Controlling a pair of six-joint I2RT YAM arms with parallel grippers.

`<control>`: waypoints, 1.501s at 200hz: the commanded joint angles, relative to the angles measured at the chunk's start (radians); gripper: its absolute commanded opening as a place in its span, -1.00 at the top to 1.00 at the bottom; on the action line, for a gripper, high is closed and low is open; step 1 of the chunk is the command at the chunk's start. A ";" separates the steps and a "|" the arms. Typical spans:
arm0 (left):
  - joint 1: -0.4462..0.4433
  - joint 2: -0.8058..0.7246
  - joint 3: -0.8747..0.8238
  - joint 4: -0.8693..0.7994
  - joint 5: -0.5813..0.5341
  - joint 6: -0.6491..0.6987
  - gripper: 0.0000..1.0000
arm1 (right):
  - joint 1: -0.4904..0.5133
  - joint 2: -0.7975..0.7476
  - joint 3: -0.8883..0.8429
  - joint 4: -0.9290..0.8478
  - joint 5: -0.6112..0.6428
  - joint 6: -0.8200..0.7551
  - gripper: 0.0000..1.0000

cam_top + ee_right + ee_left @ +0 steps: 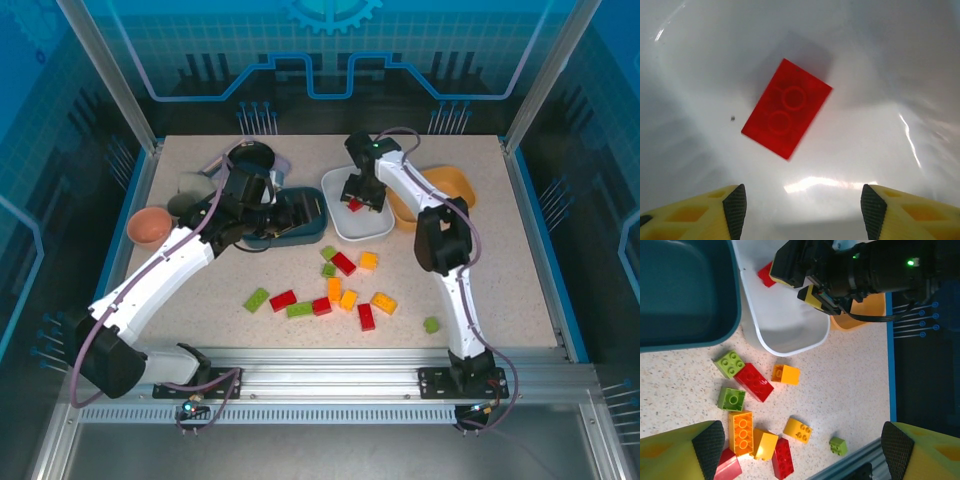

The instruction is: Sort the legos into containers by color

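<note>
Over the white dish at the far middle of the bench, the right hand hangs low with its two fingers spread wide and nothing between them; a red brick lies flat on the dish floor just beyond the fingertips, studs down and free of any grip. The left hand is likewise wide apart and carries nothing, hovering by the teal dish, whose visible part looks bare. The yellow-orange dish sits to the right of the white one, touching or nearly so. Most of the loose legos lie on the bench between the arms, red, green and orange mixed, several pressed against one another, and one green brick sits apart near the right arm's base. I judge the sort barely begun. The main risks lie in that crowded pile: fingers closing on one brick could pinch a touching neighbour of another colour, or shove the cluster and scatter it toward the near edge. The two arms are also close together around the dishes, so both reaching for the pile at once could knock wrists. A right hand lifting carelessly might clip the white dish's wall and shift it against its neighbour
</note>
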 commanded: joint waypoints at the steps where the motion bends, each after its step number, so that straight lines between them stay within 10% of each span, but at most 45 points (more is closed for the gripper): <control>1: -0.017 0.005 -0.012 0.023 0.106 0.044 -0.71 | -0.007 -0.288 -0.197 -0.021 0.060 0.041 -0.30; 57: -0.186 0.137 0.047 -0.016 0.204 0.249 -0.71 | -0.133 -0.938 -1.072 0.013 -0.053 0.380 -0.50; 100: -0.272 0.237 0.069 -0.005 0.238 0.311 -0.70 | -0.218 -1.178 -1.423 0.058 -0.167 0.523 -0.58; 193: -0.313 0.269 0.088 -0.007 0.243 0.320 -0.68 | -0.265 -1.115 -1.578 0.191 -0.211 0.584 -0.38; 300: -0.313 0.247 0.079 0.050 0.202 0.265 -0.67 | -0.293 -1.108 -1.442 0.168 -0.104 0.424 0.41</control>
